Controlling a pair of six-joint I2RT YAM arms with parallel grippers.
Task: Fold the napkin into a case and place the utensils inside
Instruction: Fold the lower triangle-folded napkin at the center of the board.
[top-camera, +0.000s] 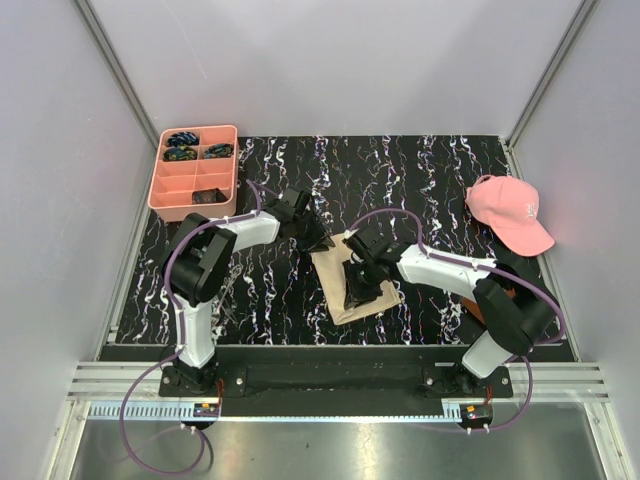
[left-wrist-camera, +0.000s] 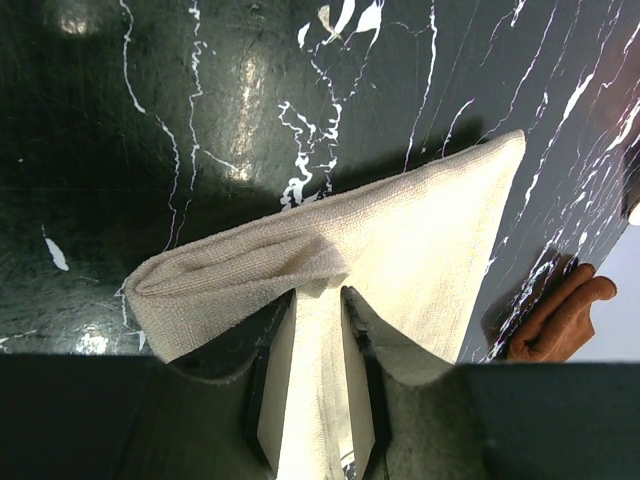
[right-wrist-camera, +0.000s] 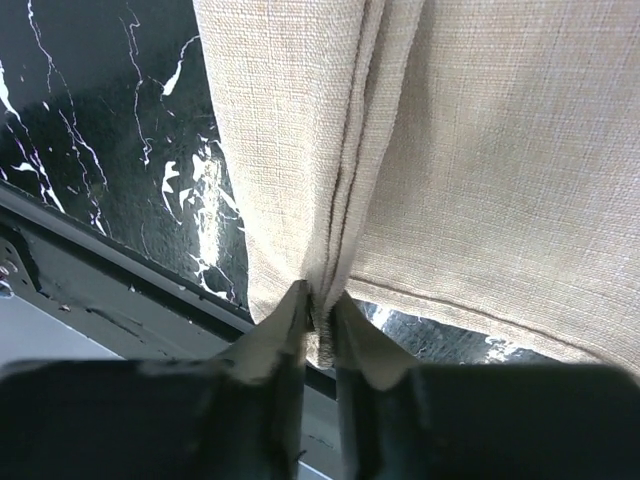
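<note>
Fold step in hand: napkin (top-camera: 333, 268), frame centre, had left gripper at upper-left corner, fingers apart, and was pinched at lower edge by right gripper (right-wrist-camera: 320, 305). Next, even carry-over judged needed.

From the napkin (top-camera: 330, 272) at centre, bare table (top-camera: 420, 180) opens toward twelve o'clock. The pink tray (top-camera: 157, 172) blocks ten, the cap (top-camera: 505, 210) two; my left arm (top-camera: 240, 232) crowds nine, my right arm (top-camera: 440, 268) three.
</note>
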